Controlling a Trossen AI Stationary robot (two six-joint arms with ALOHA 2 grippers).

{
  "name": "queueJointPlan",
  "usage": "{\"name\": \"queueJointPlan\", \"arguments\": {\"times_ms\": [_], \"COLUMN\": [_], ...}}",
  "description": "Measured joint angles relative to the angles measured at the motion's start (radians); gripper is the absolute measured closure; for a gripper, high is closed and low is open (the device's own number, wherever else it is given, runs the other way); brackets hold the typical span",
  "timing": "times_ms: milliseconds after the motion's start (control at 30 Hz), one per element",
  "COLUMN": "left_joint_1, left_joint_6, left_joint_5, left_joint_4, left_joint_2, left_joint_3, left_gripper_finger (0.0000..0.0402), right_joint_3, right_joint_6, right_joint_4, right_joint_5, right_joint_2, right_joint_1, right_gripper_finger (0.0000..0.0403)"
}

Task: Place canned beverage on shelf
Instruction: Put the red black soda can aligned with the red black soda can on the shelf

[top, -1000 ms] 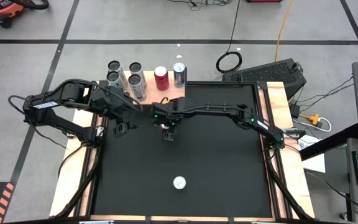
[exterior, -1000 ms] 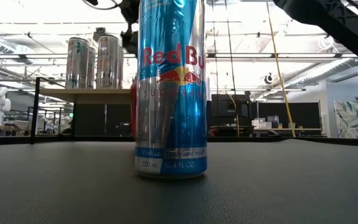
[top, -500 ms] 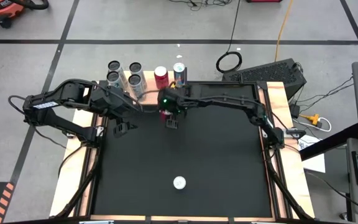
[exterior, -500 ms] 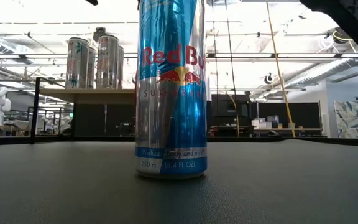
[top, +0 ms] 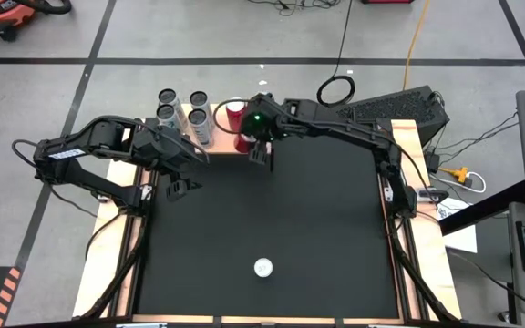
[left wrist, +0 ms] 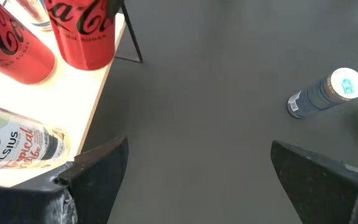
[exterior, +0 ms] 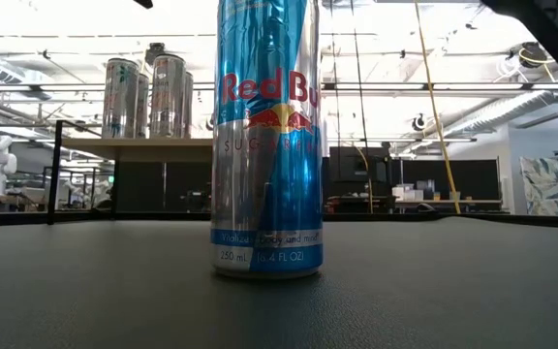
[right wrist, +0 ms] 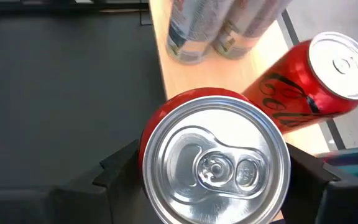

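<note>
Table: the black mat-covered tabletop stretched out below and in front of both claws.
Shelf: the shelf, its light wooden top on thin dark legs, lay directly beneath the right claw at the table's far edge; its near corner sat just beside the left claw.
Right arm: reached across the table to the shelf, with the right gripper over the wooden top, its fingers clamped on either side of the red Coca-Cola can, which stood upright between them above the shelf. Whether the can's base touched the wood could not be told.
Left arm: waited at the table's left side, with the left gripper just off the shelf's corner, its fingers spread apart and holding nothing.
Silver cans: a cluster of silver cans stood on the shelf beyond the held can, on the left claw's side.
Second red can: another red can stood on the shelf just beside the held one.
Blue Red Bull can: the blue can stood upright on the mat, well apart from both claws, near the table's front.
</note>
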Motion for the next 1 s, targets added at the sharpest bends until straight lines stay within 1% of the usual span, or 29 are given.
{"name": "queueJointPlan", "arguments": {"times_ms": [267, 400, 500, 633, 800, 900, 1000], "left_joint_1": [0.0, 0.0, 0.0, 0.0, 0.0, 0.0, 0.0], "left_joint_6": [0.0, 0.0, 0.0, 0.0, 0.0, 0.0, 0.0], "left_joint_5": [0.0, 0.0, 0.0, 0.0, 0.0, 0.0, 0.0], "left_joint_4": [0.0, 0.0, 0.0, 0.0, 0.0, 0.0, 0.0], "left_joint_2": [0.0, 0.0, 0.0, 0.0, 0.0, 0.0, 0.0], "left_joint_3": [0.0, 0.0, 0.0, 0.0, 0.0, 0.0, 0.0], "left_gripper_finger": [0.0011, 0.0011, 0.0011, 0.0011, 0.0011, 0.0011, 0.0011], "right_joint_3": [0.0, 0.001, 0.001, 0.001, 0.001, 0.001, 0.001], "right_joint_6": [-0.034, -0.038, -0.031, -0.017, -0.022, -0.021, -0.013], "right_joint_4": [-0.003, -0.005, -0.002, 0.004, 0.014, 0.024, 0.044], "right_joint_5": [-0.007, -0.054, -0.104, -0.131, -0.136, -0.162, -0.163], "right_joint_2": [0.013, 0.013, 0.018, 0.033, 0.043, 0.048, 0.048], "right_joint_1": [-0.025, -0.039, -0.056, -0.077, -0.09, -0.093, -0.093], "right_gripper_finger": [0.0144, 0.0144, 0.013, 0.011, 0.0112, 0.0113, 0.0107]}}
